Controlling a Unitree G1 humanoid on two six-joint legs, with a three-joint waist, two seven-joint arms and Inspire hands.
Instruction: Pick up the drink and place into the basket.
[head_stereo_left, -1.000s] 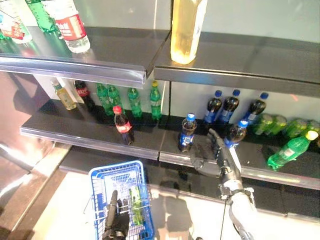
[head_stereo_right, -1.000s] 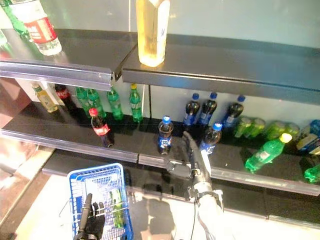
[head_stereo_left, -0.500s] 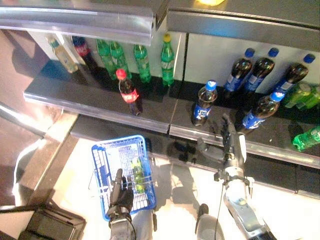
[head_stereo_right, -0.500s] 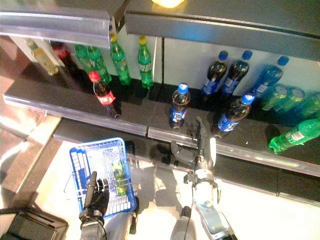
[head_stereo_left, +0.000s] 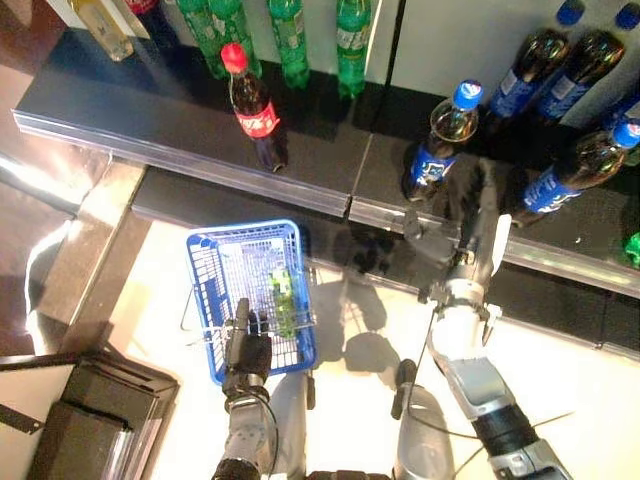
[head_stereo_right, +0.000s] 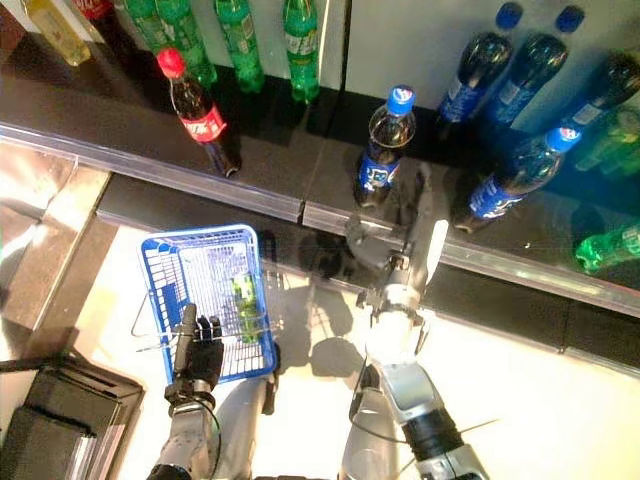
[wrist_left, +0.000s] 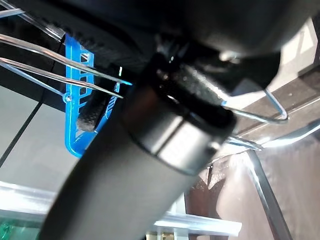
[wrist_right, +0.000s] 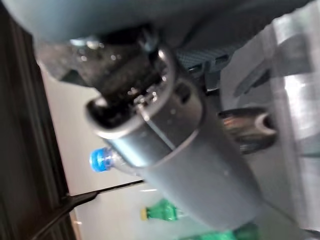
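A dark cola bottle with a blue cap and blue label (head_stereo_left: 437, 147) stands near the front of the black shelf (head_stereo_left: 180, 160). My right hand (head_stereo_left: 466, 238) is raised just to its right and a little before it, open, with fingers straight up and the thumb spread toward the bottle, holding nothing. A second blue-capped bottle (head_stereo_left: 577, 165) leans to the hand's right. Lower left, my left hand (head_stereo_left: 245, 348) is shut on the wire handle (wrist_left: 60, 62) of a blue basket (head_stereo_left: 205, 290). A green bottle (head_stereo_left: 281, 292) lies in the basket.
A red-capped cola bottle (head_stereo_left: 254, 108) stands further left on the shelf, with green bottles (head_stereo_left: 352, 35) and more blue-capped ones (head_stereo_right: 478, 70) along the back. A lower shelf ledge (head_stereo_left: 560, 300) runs under the front rail. A black case (head_stereo_left: 90, 425) lies on the floor at lower left.
The camera has tilted down, so the whole picture shifted and the upper shelf left the view. My right hand stays raised by the blue-capped bottle; my left hand still holds the basket.
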